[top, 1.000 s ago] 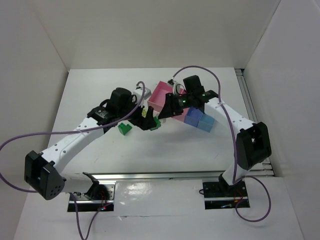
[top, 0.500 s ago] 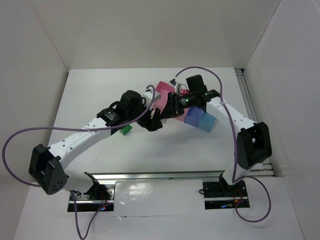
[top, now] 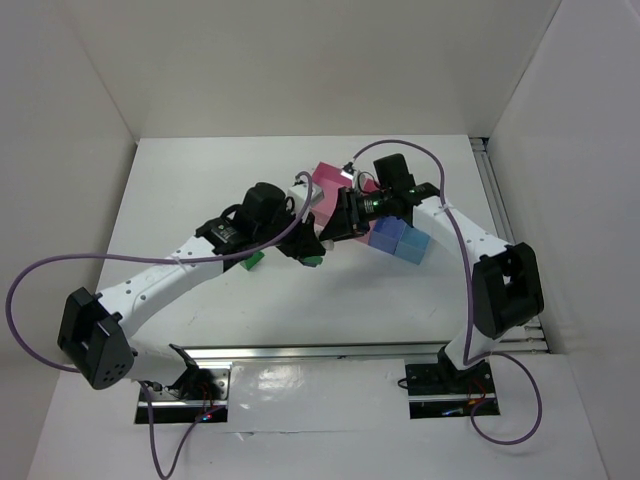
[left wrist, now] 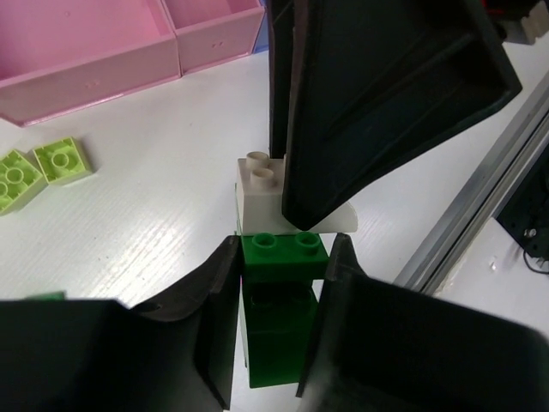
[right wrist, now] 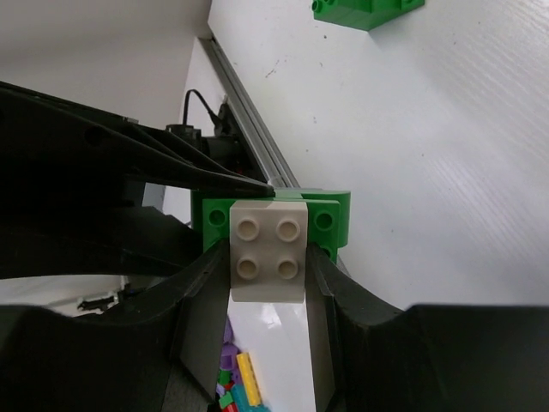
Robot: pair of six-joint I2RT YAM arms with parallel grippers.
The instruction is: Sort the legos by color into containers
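A stack of legos hangs between my two grippers: a white lego (right wrist: 268,249) joined to a dark green lego (left wrist: 283,257). My right gripper (right wrist: 268,262) is shut on the white part. The left gripper (left wrist: 283,251) presses both sides of the green part. In the top view the two grippers meet left gripper (top: 303,247) to right gripper (top: 328,228), just in front of the pink container (top: 328,180). Another dark green lego (top: 252,260) lies under the left arm. Two yellow-green legos (left wrist: 60,161) lie on the table near the pink container (left wrist: 86,51).
Periwinkle-blue (top: 385,234) and light-blue (top: 413,247) containers sit right of the pink one, under the right arm. A metal rail (top: 330,352) runs along the near table edge. White walls close in the table at back and sides.
The left arm reached right toward the right gripper and its jaws closed from wide open onto the green lego. The right gripper kept its hold on the white lego.
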